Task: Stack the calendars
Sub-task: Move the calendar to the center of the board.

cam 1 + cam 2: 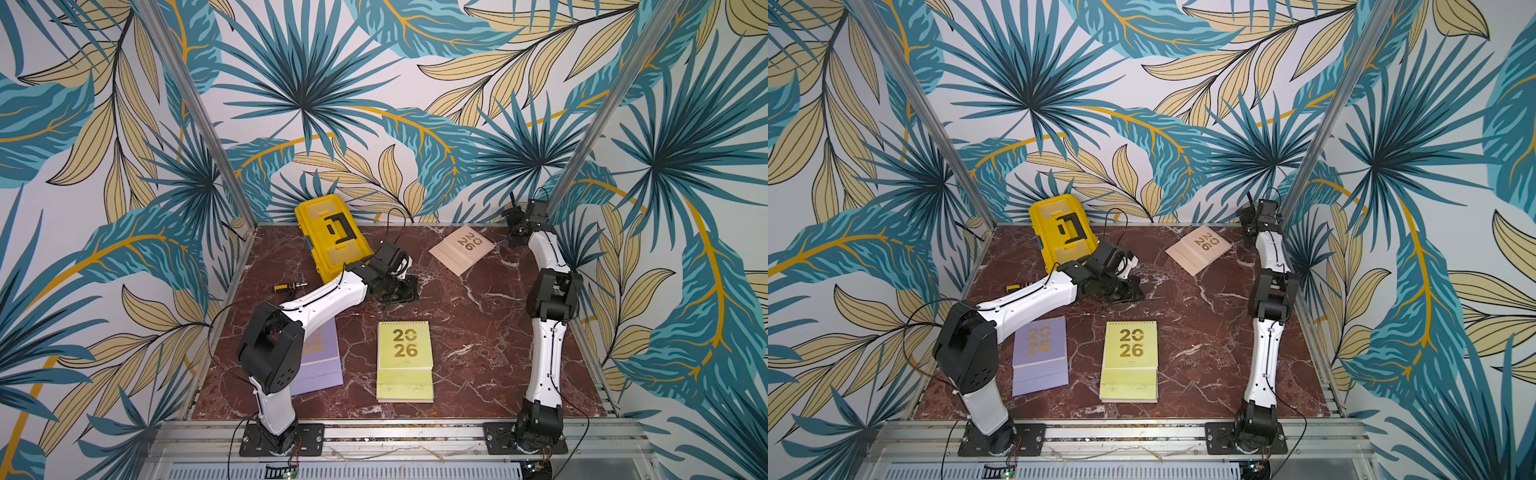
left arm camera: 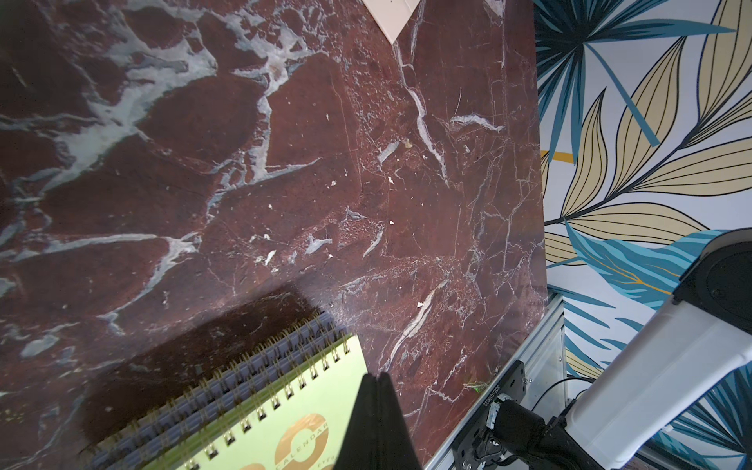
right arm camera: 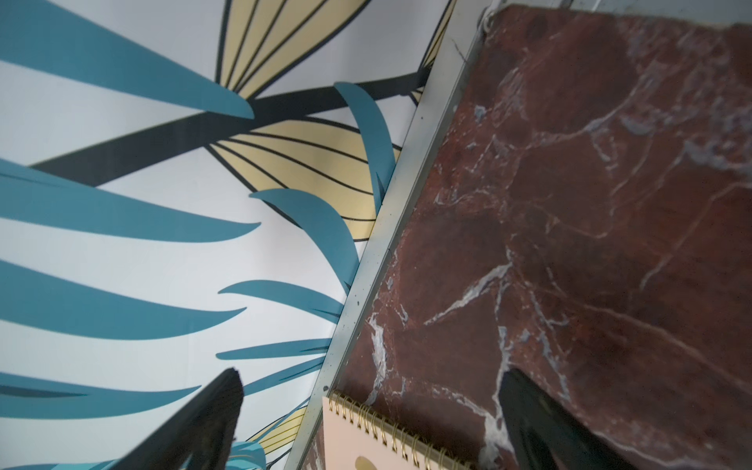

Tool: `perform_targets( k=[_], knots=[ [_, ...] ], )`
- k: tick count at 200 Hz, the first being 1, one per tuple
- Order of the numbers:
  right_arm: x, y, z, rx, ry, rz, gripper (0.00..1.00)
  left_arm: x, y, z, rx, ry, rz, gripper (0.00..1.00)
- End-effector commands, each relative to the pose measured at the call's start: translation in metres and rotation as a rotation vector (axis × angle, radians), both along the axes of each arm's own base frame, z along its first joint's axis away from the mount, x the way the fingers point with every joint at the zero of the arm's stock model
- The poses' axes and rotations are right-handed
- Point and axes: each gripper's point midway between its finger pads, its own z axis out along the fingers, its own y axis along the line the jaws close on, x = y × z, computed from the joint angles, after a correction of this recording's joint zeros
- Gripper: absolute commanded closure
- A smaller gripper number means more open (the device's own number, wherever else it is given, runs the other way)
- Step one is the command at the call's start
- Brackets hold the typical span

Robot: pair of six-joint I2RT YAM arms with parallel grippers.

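A lime green calendar [image 1: 405, 359] lies at the front middle of the table. In the left wrist view lilac spiral-bound calendars [image 2: 228, 378] show beneath its cover [image 2: 285, 415]. A single lilac calendar [image 1: 1040, 355] lies to the front left, partly under my left arm in a top view. A pale peach calendar [image 1: 461, 249] lies at the back right, with its spiral corner [image 3: 378, 439] in the right wrist view. My left gripper [image 1: 403, 291] [image 2: 376, 376] is shut and empty, raised behind the green calendar. My right gripper [image 1: 511, 218] [image 3: 371, 372] is open by the peach calendar's far corner, holding nothing.
A yellow toolbox [image 1: 332, 239] lies at the back left, just behind my left wrist. A small yellow and black tool [image 1: 289, 286] lies to the left of it. Patterned walls close in three sides, and a metal rail [image 3: 390, 244] runs along the back edge.
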Motion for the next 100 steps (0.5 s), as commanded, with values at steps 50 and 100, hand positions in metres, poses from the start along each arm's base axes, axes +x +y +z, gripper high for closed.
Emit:
perform_targets(
  k=[50,100],
  knots=[
    [-0.015,0.041,-0.056,0.220,0.125,0.100,0.00,0.003,-0.001,0.012,-0.018,-0.026,0.001,1.00],
    [-0.021,0.057,-0.070,0.306,0.144,0.149,0.00,0.002,0.000,0.013,-0.018,-0.028,0.000,1.00]
  ],
)
